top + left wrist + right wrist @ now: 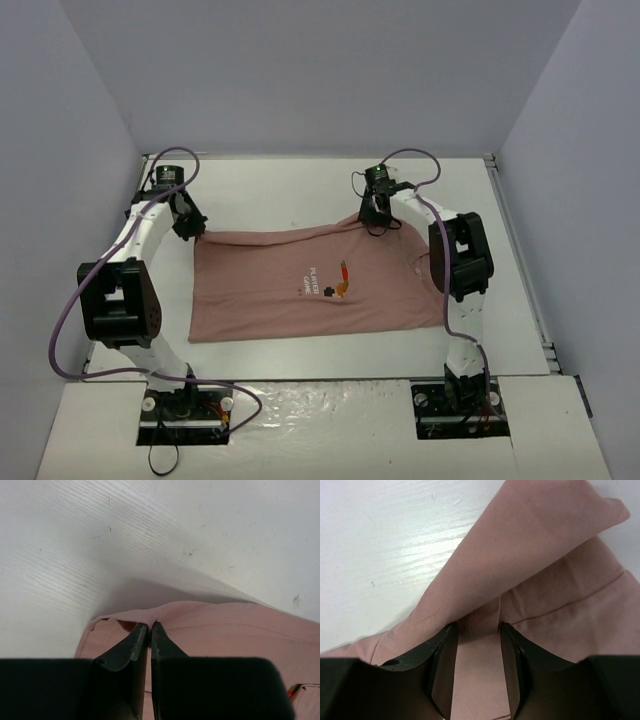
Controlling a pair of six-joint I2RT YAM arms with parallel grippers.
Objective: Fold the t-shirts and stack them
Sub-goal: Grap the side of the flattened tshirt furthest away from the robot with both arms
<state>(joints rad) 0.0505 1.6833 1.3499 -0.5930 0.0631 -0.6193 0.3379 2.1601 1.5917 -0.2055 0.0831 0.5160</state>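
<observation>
Top view: the dusty-pink t-shirt (260,290) lies spread flat on the white table (300,185) between the two arms, its neck end to the right and its hem to the left. The chest graphic (343,280) faces up. The left gripper (190,230) sits at the shirt's far-left corner, and the right gripper (373,215) sits at the far edge, towards the right end.

Left wrist view: the black fingers (131,647) are closed tip to tip on the cloth's edge. That edge is raised slightly off the table, with a shadow beneath it.

Right wrist view: the jaws stand partly apart, with a band of cloth filling the gap between the fingers (440,652). A fold of the shirt rises just beyond them. The jaws do not yet pinch the band.
</observation>
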